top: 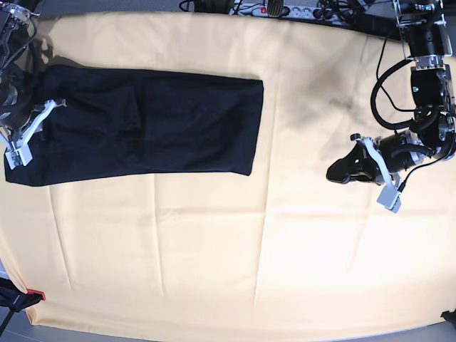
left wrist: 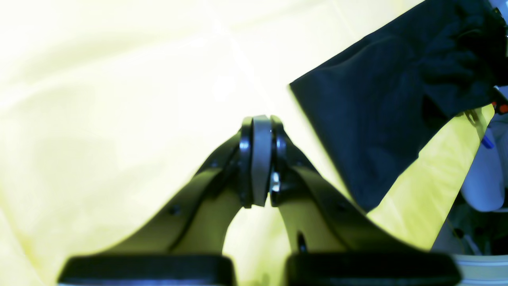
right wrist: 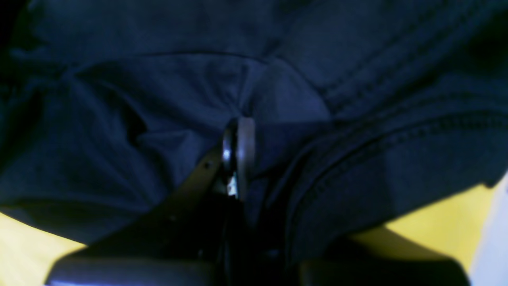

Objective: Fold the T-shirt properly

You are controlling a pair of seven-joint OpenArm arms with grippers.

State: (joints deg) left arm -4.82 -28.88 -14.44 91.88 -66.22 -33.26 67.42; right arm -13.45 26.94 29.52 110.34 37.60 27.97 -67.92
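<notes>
The black T-shirt (top: 149, 121) lies folded into a long flat rectangle on the far left part of the pale yellow tablecloth (top: 214, 249). My right gripper (top: 35, 96) is at the shirt's left end. In the right wrist view it (right wrist: 238, 135) is shut on a bunched fold of the T-shirt (right wrist: 158, 79), with one finger hidden under the fabric near a stitched hem. My left gripper (top: 336, 173) is shut and empty over bare cloth, well to the right of the shirt. In the left wrist view it (left wrist: 260, 123) has its pads pressed together, and the shirt (left wrist: 377, 119) lies ahead to the right.
Cables and a power strip (top: 274, 8) lie along the table's back edge. A small red item (top: 35, 294) sits at the front left corner. White objects (left wrist: 484, 178) show beyond the cloth's edge in the left wrist view.
</notes>
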